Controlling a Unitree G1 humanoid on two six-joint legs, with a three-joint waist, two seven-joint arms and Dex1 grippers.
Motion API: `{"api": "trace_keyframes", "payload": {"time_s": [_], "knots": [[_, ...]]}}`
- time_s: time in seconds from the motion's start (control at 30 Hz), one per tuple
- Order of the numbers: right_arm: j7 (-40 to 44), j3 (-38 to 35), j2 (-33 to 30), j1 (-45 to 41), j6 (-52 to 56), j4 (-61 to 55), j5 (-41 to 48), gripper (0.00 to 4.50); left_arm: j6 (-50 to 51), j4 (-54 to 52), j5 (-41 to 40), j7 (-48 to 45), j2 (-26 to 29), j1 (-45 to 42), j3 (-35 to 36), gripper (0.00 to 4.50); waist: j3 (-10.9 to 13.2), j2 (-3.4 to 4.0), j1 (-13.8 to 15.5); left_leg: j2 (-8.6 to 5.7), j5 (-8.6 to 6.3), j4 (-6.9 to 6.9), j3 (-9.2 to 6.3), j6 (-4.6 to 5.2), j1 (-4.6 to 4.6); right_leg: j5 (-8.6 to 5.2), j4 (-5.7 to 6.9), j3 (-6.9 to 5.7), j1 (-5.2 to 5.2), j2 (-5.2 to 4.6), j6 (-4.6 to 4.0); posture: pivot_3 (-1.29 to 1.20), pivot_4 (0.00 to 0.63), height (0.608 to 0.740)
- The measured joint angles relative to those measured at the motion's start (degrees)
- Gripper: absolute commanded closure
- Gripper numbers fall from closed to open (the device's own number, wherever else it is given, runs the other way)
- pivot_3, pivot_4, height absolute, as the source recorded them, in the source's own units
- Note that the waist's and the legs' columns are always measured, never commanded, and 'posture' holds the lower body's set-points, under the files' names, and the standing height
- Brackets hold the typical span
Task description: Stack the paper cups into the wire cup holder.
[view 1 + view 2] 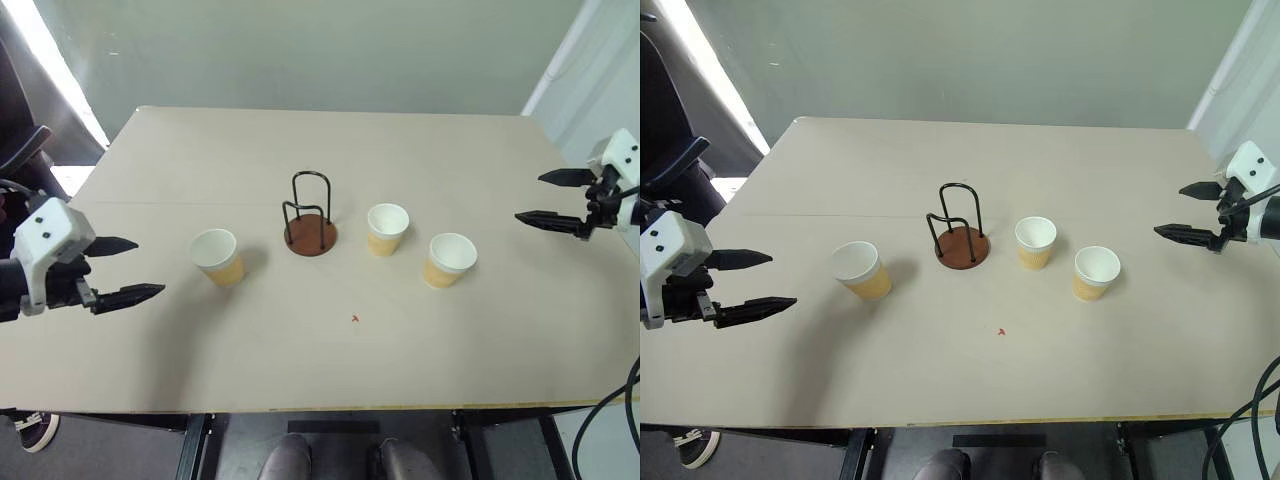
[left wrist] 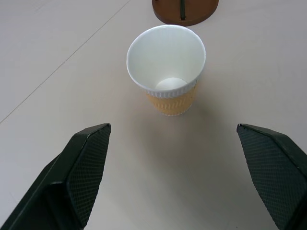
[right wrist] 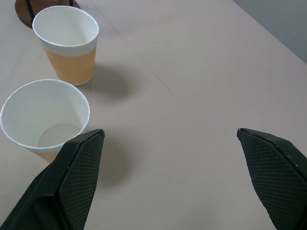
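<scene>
Three paper cups stand upright and apart on the beige table (image 1: pixel 300 350). One cup (image 1: pixel 217 256) is left of the wire cup holder (image 1: pixel 310 218), one cup (image 1: pixel 387 228) is just right of it, and one cup (image 1: pixel 449 259) is farther right. The holder has a reddish-brown disc base and black wire loops, with nothing in it. My left gripper (image 1: pixel 125 270) hangs open at the table's left edge, pointing at the left cup (image 2: pixel 167 69). My right gripper (image 1: pixel 545 198) hangs open at the right edge, facing the two right cups (image 3: pixel 44 117) (image 3: pixel 67 43). Both hold nothing.
A small red mark (image 1: pixel 354 319) sits on the table in front of the holder. A dark chair (image 1: pixel 670 150) stands beyond the table's left edge. A black cable (image 1: pixel 615 410) hangs off the table's right front corner.
</scene>
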Motion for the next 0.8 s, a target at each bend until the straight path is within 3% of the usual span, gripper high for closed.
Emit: {"api": "trace_keyframes", "payload": {"time_s": [0.3,0.53,0.8], "knots": [[1.56,0.00,0.00,-0.01,0.24,-0.64,0.51,0.00,0.01,-0.17,-0.11,0.01,-0.03,0.08,0.00,0.01,0.00,0.00,0.00,0.00,0.00,0.00,0.01,0.00,0.00,0.00,0.00,0.00,0.00,0.00,0.00,0.00,0.150,0.740],[4.46,-0.66,0.49,-0.25,5.25,-12.01,6.61,0.00,0.11,-1.65,-1.44,0.01,0.02,-3.29,-0.74,0.01,0.00,0.00,-0.03,0.00,0.01,0.00,0.12,-0.01,0.00,0.00,-0.03,-0.01,0.01,0.03,0.00,0.00,0.150,0.740],[-0.72,3.36,13.32,-4.22,11.98,-22.96,10.10,0.00,0.44,-3.73,-2.59,0.56,0.00,-8.39,-6.24,0.01,0.00,-0.01,-0.53,0.05,0.02,0.14,0.02,-0.03,0.09,0.00,-0.09,0.01,-0.05,0.07,0.00,0.00,0.150,0.740]]}}
